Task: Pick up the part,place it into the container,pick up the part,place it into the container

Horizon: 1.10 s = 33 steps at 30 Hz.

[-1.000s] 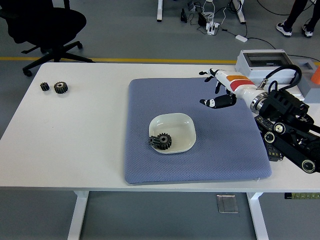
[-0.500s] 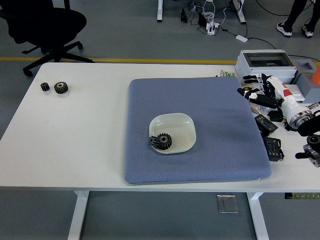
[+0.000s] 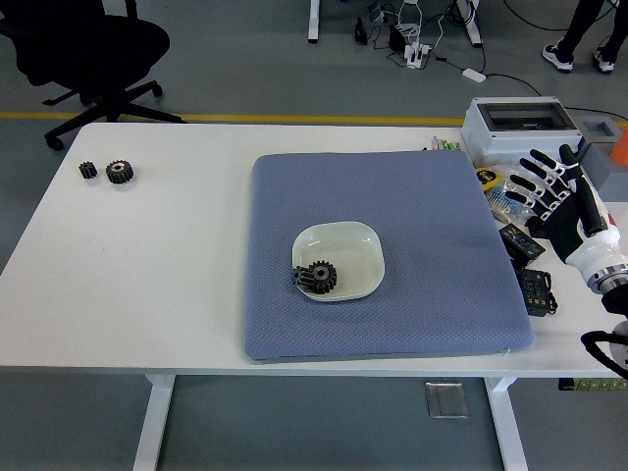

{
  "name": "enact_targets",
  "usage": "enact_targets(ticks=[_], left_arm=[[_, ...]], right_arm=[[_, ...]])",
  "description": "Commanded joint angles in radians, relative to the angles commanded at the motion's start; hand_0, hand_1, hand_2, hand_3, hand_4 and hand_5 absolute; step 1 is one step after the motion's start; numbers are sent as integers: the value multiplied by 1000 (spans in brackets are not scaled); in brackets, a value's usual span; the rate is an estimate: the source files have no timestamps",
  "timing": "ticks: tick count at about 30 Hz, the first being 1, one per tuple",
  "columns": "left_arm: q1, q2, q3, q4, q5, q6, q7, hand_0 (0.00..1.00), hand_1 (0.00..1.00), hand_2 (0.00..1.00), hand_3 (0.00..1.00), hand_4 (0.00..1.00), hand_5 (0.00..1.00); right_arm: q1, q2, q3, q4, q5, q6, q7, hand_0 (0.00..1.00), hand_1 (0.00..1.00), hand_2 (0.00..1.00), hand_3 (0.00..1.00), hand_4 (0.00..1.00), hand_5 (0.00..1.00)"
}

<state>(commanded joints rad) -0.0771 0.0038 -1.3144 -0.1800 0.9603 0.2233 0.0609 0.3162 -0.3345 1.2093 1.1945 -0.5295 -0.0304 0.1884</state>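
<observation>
The white table [image 3: 177, 285] carries a blue-grey mat [image 3: 422, 255] that covers most of its right half, and near the middle of that mat sits a shallow white dish [image 3: 351, 247], the container. Two dark gears lie in the dish at its near left corner, with part of one overhanging the rim toward the mat. Two more dark gears sit well apart from all this, close to the table's far left corner: a small gear [image 3: 88, 170] and just beside it a slightly larger gear [image 3: 120, 172], both lying flat on the bare table top. The robot's right hand [image 3: 554, 196] is over the table's right edge, off the mat, palm toward the camera with its fingers [image 3: 527, 182] spread wide and holding nothing; the white forearm behind it runs off toward the near right corner. Under and around that hand lie several small dark flat devices [image 3: 535, 289] along the mat's right edge, and a grey box [image 3: 515, 123] stands at the table's far right corner with an orange object [image 3: 620, 147] at the very edge of view beside it. The left arm does not show anywhere. Beyond the table, a black office chair [image 3: 88, 49] stands on the grey floor by the far left side, and cables and a power strip [image 3: 417, 49] lie on the floor further back.
</observation>
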Motion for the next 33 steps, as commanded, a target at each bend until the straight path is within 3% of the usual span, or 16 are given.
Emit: enact_targets(ticks=[1,7,10,24,33], left_arm=[[-1,0,0,0,3,0,0,730,705,745,564,647,580],[2,1,-3,0,5,0,-1,730,705,745,564,647,581],[4,1,0,0,7,-1,1,730,705,745,564,647,581],[16,3,-19,0,35,2,5,729,701,742,564,647,582],[15,3,-14,0,34,1,7,730,703,742,565,645,581]], right_arm=[[-25,11,23,11,-23,4,2,792,788,824,807,998,758],[-173,97,149,67,-113,16,16,803,793,825,813,998,781],[-210,105,163,66,-121,23,11,803,793,825,813,998,781],[-207,100,235,56,-170,13,2,817,788,825,809,998,784],[-197,105,250,65,-291,18,-10,869,799,828,810,998,786]])
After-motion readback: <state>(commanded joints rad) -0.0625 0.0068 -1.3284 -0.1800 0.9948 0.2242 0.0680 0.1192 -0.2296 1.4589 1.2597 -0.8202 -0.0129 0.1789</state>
